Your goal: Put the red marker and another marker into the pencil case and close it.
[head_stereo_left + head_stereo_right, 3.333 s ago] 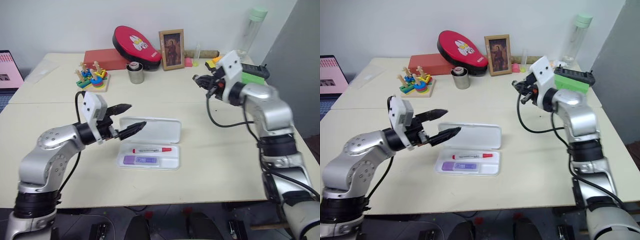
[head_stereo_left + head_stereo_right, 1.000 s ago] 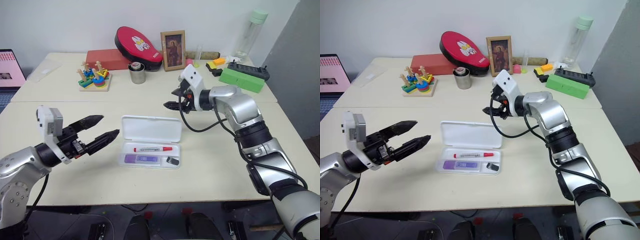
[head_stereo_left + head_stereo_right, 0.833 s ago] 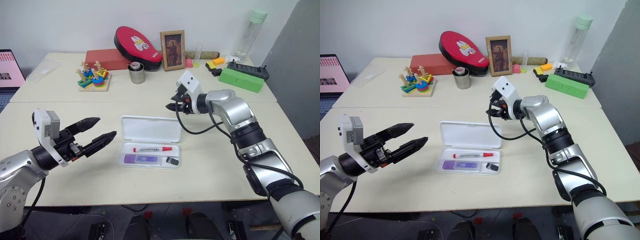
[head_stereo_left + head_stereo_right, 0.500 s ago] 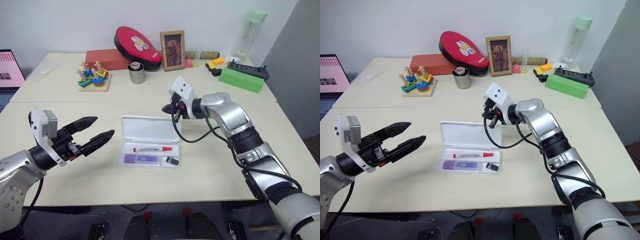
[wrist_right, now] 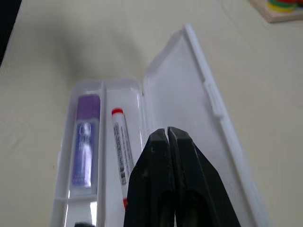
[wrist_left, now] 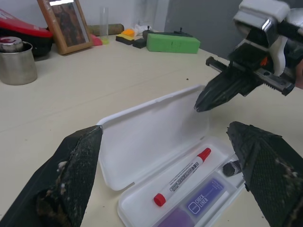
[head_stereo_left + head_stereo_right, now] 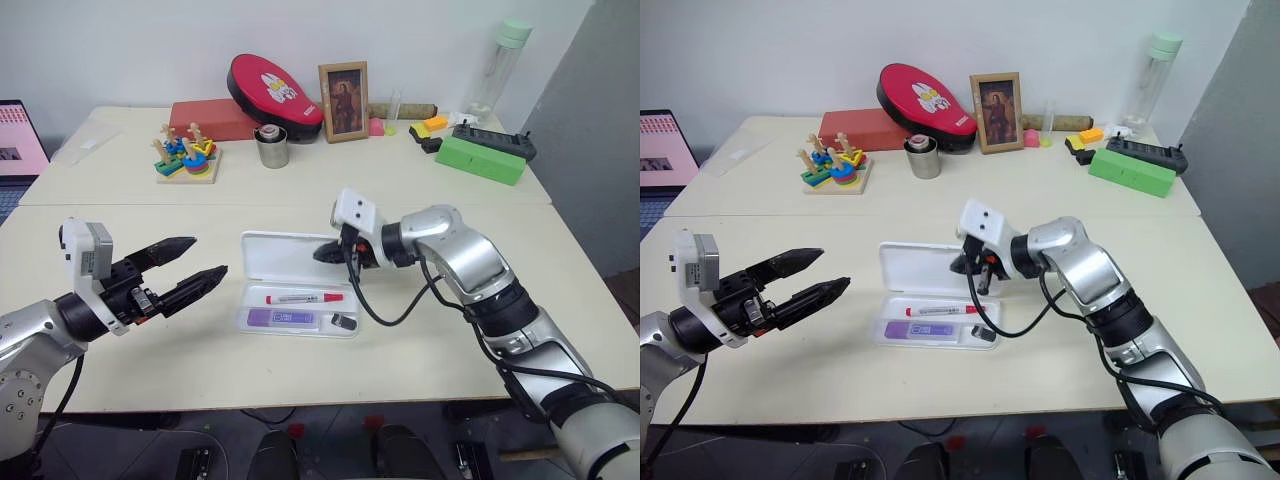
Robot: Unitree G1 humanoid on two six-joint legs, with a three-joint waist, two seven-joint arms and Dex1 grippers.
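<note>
The flat white plastic pencil case (image 7: 300, 285) is lying open on the cream table (image 7: 420, 330), holding the slim red-capped red marker (image 7: 304, 298), the stubby lavender-purple marker (image 7: 282, 318) and a tiny black object (image 7: 344, 322). Behind the case, a steel cup (image 7: 270, 146), a red oval pouch (image 7: 275, 88) and a framed picture (image 7: 344, 100) are standing well apart from it. The right gripper (image 7: 322, 254), a second ago half open above the case, is now pinched shut over its raised lid. The left gripper (image 7: 190, 263) is still hovering wide beside the case.
</note>
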